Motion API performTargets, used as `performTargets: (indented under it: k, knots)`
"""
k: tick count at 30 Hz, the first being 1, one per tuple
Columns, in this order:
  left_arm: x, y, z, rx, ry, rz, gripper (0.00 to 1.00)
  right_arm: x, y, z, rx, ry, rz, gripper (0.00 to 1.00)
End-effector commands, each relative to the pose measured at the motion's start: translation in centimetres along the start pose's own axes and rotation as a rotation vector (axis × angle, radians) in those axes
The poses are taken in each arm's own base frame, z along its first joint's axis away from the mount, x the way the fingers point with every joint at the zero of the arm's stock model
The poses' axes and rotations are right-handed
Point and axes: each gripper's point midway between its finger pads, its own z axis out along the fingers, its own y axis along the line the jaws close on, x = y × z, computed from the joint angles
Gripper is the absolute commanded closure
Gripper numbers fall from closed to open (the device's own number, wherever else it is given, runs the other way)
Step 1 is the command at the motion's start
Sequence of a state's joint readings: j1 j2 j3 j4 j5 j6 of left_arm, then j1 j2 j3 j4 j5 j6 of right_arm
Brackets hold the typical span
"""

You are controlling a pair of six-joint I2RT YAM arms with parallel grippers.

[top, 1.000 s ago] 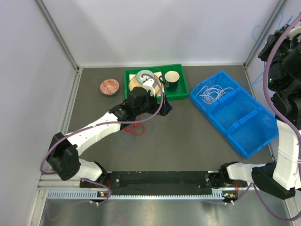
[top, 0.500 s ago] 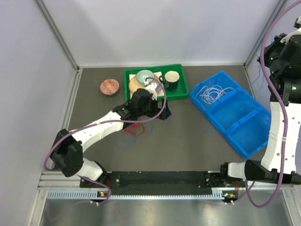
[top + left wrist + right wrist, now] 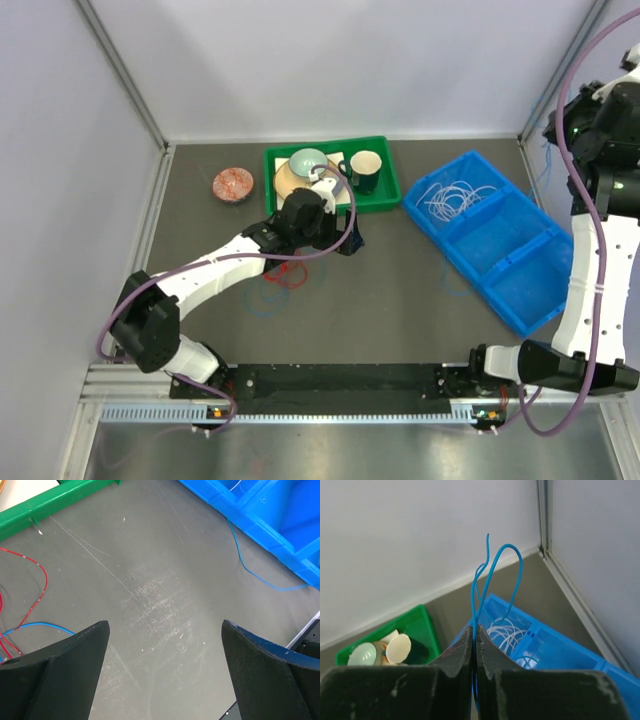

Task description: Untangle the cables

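High at the right, my right gripper (image 3: 474, 628) is shut on the blue cable (image 3: 492, 570), whose loop sticks up past the fingertips. From above this gripper (image 3: 556, 128) hangs over the far right corner. More blue cable (image 3: 245, 567) trails on the mat beside the blue bin (image 3: 280, 515), and a blue loop (image 3: 265, 300) lies by the red cable (image 3: 290, 272). The white cable (image 3: 450, 195) is coiled in the bin's far compartment. My left gripper (image 3: 163, 625) is open well above bare mat, right of the red cable (image 3: 42, 582), touching nothing.
A green tray (image 3: 380, 200) with bowls and a cup (image 3: 365, 168) stands at the back, just behind my left gripper (image 3: 352, 238). A small reddish dish (image 3: 232, 184) sits to its left. The blue bin (image 3: 545, 300) runs diagonally on the right. Walls close in the back and sides.
My right arm has swung lower, still shut on the blue cable. The left gripper has come down slightly, still open.
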State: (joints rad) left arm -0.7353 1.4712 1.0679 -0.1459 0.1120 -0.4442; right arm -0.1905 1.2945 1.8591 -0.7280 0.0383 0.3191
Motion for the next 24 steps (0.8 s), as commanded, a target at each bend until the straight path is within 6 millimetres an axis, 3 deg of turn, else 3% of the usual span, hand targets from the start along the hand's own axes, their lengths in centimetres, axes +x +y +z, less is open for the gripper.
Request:
performTargets:
  k: [1,2,5,11,24]
  knots:
    - [-1.2,-0.5,0.0,0.012,-0.026,0.013,0.01,1.4,-0.5,0.2,-0.001,-0.005,0.042,1.00]
    - [-1.1,-0.5,0.0,0.011,-0.025,0.013,0.01,2.5,-0.8,0.2,0.004,0.014,0.046,1.00]
    - [-1.1,-0.4,-0.1,0.012,-0.025,0.012,0.01,3.3,-1.0,-0.1,0.004,0.017,0.063,1.00]
    - [-0.9,-0.4,-0.1,0.014,-0.020,0.020,0.02,3.9,-1.6,-0.1,0.027,0.022,0.066,1.00]
    - [-0.9,-0.3,-0.5,0.011,-0.027,0.025,0.01,0.4,-2.3,-2.9,0.060,-0.079,0.061,1.00]
